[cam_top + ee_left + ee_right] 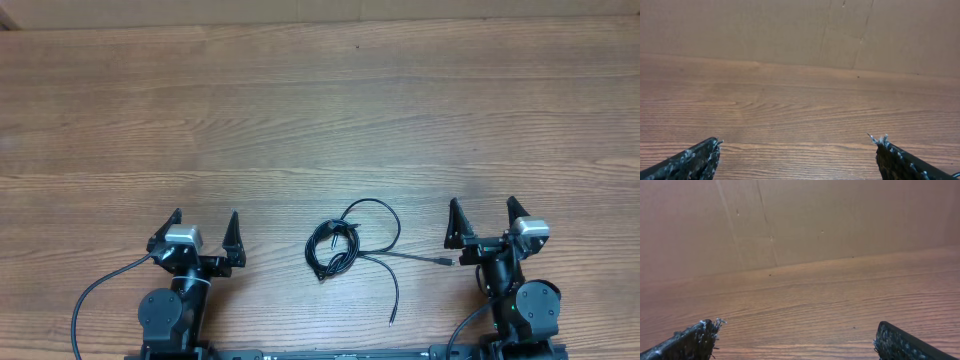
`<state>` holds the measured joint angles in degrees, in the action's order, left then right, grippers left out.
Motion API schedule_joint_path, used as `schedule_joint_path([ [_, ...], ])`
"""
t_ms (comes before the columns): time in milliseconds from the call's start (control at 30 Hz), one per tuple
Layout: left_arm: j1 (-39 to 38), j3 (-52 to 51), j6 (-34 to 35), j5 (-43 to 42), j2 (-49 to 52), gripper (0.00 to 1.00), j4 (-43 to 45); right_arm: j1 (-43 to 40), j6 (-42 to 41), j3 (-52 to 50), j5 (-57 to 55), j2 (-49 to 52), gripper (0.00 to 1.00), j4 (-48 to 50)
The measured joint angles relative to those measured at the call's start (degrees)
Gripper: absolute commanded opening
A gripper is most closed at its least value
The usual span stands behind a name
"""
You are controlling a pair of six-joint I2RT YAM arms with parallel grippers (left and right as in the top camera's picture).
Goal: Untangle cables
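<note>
The cables (342, 243) lie as a loose black tangle on the wooden table, near its front edge, between the two arms. One loop arcs up and to the right, one end runs right to a small plug (441, 261), and another end trails down to the right (393, 318). My left gripper (205, 230) is open and empty, well left of the tangle. My right gripper (483, 217) is open and empty, just right of the plug end. Both wrist views show only bare table between open fingers (796, 142) (797, 327); the cables are out of view there.
The wooden table (320, 110) extends far ahead of both arms. A cardboard wall (800, 30) stands along the table's far edge. Thick black arm wires (90, 300) loop beside each arm base at the front.
</note>
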<state>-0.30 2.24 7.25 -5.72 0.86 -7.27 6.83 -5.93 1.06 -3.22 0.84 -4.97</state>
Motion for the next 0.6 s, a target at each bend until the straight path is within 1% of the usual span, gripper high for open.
schedule_joint_path([
  [600,-0.9,0.0,0.0,0.0,0.0,1.0,0.0,0.0,0.0,0.0,0.0,0.0,1.0,0.0],
])
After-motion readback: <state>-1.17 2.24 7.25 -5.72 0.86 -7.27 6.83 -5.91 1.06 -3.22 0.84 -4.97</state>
